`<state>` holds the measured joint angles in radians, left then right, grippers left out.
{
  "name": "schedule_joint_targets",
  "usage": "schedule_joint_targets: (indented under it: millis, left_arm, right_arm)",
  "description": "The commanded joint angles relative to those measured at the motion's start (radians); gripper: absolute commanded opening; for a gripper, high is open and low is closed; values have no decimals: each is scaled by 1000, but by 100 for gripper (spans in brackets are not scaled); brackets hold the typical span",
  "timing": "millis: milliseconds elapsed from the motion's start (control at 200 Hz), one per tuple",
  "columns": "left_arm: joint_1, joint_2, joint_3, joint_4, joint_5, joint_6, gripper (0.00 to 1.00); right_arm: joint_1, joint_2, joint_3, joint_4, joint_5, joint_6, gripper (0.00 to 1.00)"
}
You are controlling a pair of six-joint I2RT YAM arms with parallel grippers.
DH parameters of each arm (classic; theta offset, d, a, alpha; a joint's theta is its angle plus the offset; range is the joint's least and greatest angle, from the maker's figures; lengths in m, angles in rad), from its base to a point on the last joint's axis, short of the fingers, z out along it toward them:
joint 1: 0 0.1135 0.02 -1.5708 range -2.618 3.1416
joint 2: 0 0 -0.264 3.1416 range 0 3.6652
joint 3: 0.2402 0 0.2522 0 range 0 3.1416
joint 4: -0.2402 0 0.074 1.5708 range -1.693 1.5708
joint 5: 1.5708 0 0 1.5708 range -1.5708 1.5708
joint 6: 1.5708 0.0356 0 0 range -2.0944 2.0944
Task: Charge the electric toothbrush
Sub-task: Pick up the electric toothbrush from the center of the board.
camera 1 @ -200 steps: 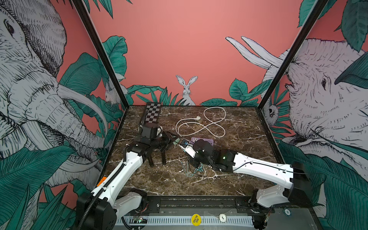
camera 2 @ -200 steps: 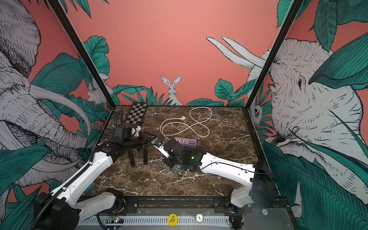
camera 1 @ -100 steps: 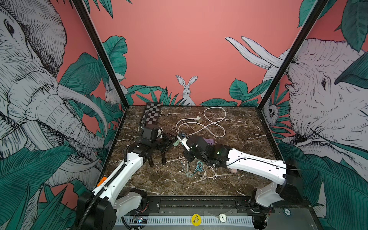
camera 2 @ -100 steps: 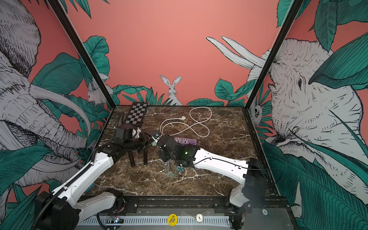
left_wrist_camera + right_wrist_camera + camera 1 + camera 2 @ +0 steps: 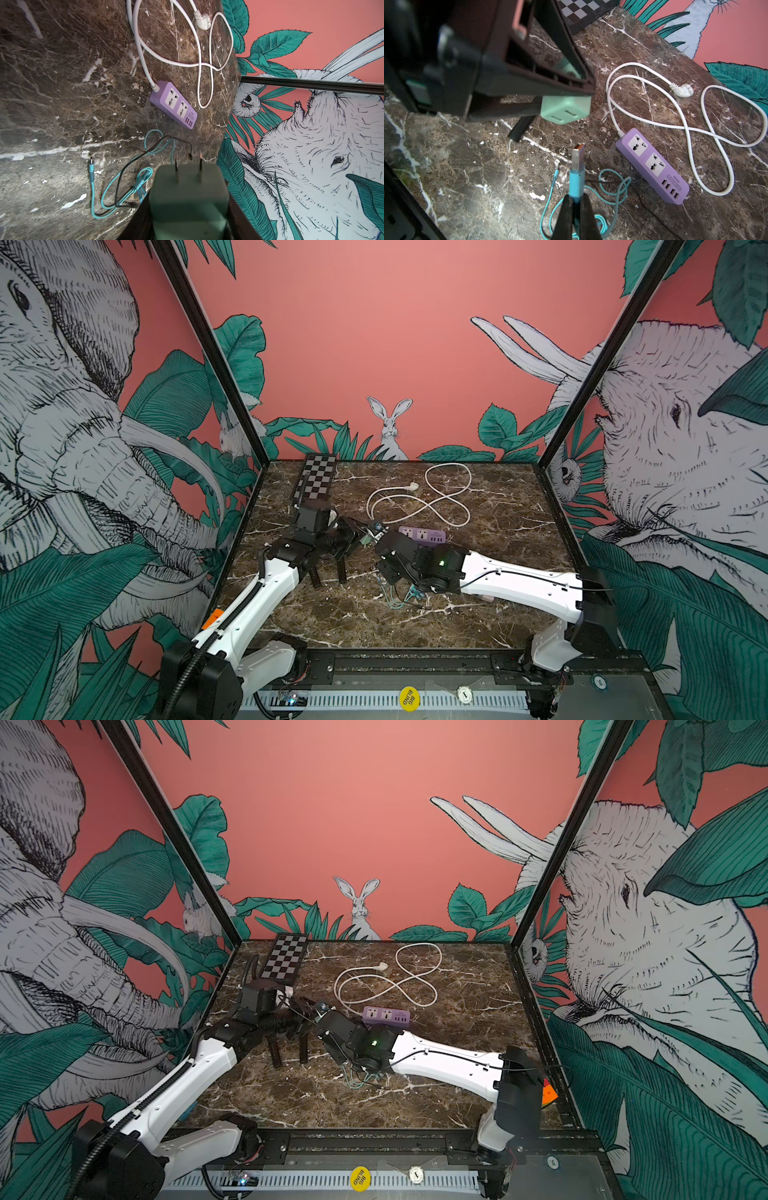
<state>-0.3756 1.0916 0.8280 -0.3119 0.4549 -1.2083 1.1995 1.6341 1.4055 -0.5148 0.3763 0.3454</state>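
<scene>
- Left gripper (image 5: 360, 536): jaws partly apart, clamped on the green charger block (image 5: 188, 199). Only the left wrist view shows its two prongs.
- Right gripper (image 5: 576, 199): pinched on the USB plug (image 5: 577, 164) of the teal cable (image 5: 94, 199), near the block. This is clear only in the right wrist view.
- Purple power strip (image 5: 652, 164): flat on the table (image 5: 498, 531).

Mint-green cube plug adapter (image 5: 564, 110): held aloft, prongs outward. Teal flat USB cable (image 5: 576, 178): plug end raised, metal tip apparently just short of adapter; remainder coiled below. Purple two-socket power strip (image 5: 652, 164): flat, sockets up, white lead looped behind.
</scene>
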Motion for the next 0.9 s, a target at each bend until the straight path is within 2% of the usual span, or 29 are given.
schedule_joint_targets:
  millis: [0, 230, 375, 620, 895]
  left_arm:
    - [-8, -38, -15, -20, -28, -9, 0]
    - [-16, -44, -10, -42, -45, -4, 0]
    - [-21, -46, -4, -61, -53, 7, 0]
    - [-27, -61, -22, -59, -51, 9, 0]
    - [-57, -36, -6, -105, -79, 30, 0]
  right_arm:
    - [2, 38, 60, -90, 15, 84, 0]
    - [-5, 4, 35, -33, -99, 114, 0]
    - [-38, -6, 14, -5, -269, 112, 0]
    - [-75, -61, -74, 51, -271, 138, 0]
    - [-91, -8, -18, 41, -302, 142, 0]
